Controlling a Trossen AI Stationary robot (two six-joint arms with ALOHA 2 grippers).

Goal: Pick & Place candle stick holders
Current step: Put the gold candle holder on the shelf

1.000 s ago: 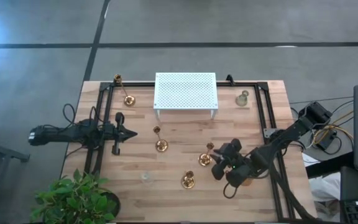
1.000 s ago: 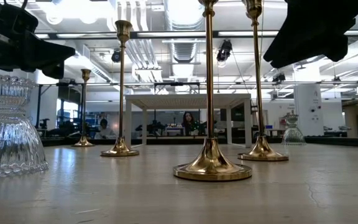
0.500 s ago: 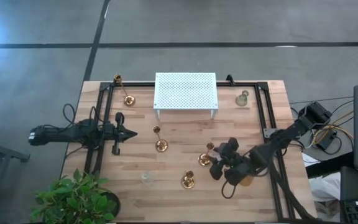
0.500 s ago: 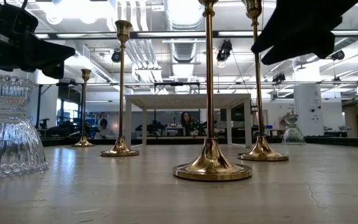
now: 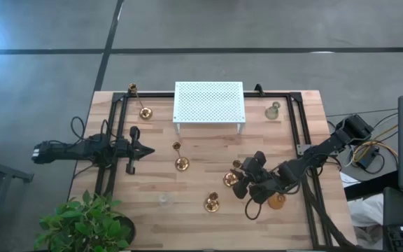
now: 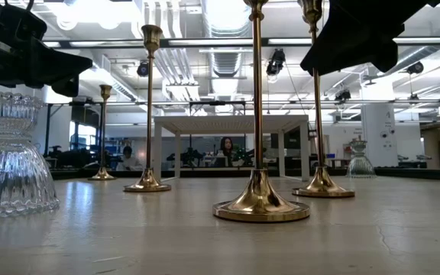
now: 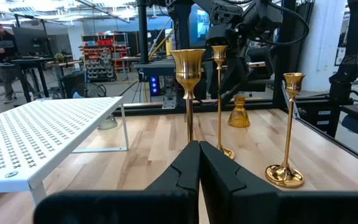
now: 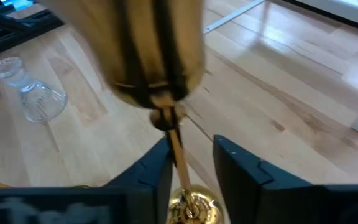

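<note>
Care matters as we centre our right pincer (image 8: 191, 165), its fingers straddling but not yet clenched on the tall brass candle stick holder (image 8: 166, 81) standing mid-bench (image 5: 201, 150), while our left pincer (image 7: 199, 168) waits clenched.

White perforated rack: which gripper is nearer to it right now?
Left, narrowly. The left gripper hangs shut off the white perforated rack's left front corner. The right gripper is farther toward the table's front, right of centre, its fingers astride a tall brass candle stick holder.
</note>
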